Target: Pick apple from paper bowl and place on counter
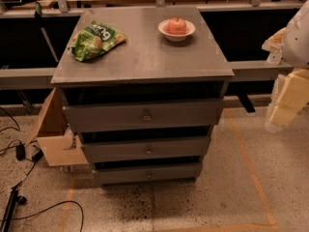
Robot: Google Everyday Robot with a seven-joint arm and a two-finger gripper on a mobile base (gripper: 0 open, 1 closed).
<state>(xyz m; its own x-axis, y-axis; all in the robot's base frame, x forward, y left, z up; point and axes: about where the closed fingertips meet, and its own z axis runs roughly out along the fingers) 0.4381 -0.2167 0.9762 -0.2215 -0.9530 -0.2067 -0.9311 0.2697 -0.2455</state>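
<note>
Since the apple (pixel 176 25) sits untouched in its bowl, the task is at its very start, approx nothing done. Going L to R: on the floor at far L lie black cables (pixel 20 151) and an open cardboard box (pixel 50 129) right beside the cabinet. On the L half of the counter (pixel 154 57) a green snack bag (pixel 96 40) lies flat, no part of this job. The middle & front of the counter are bare grey metal w/ scuffs, so in my view there's plenty of room to set sth down. Toward the back R corner stands the paper bowl (pixel 176 37), upright, w/ the apple resting inside it, stem up, touching only the bowl. Under the top are three drawers (pixel 145 115). At far R, by the frame edge, the arm (pixel 297 33) hangs off to the side of the cabinet. The pincer (pixel 285 103), as best I can make out the pale blocky end of that arm, is above counter level and well apart from bowl & apple. Whether it's spread or pressed together I can't tell. Left to do, i.e. everything: bring the pincer over the bowl, close on the apple, lift it clear of the rim, carry it to bare counter, let go
</note>
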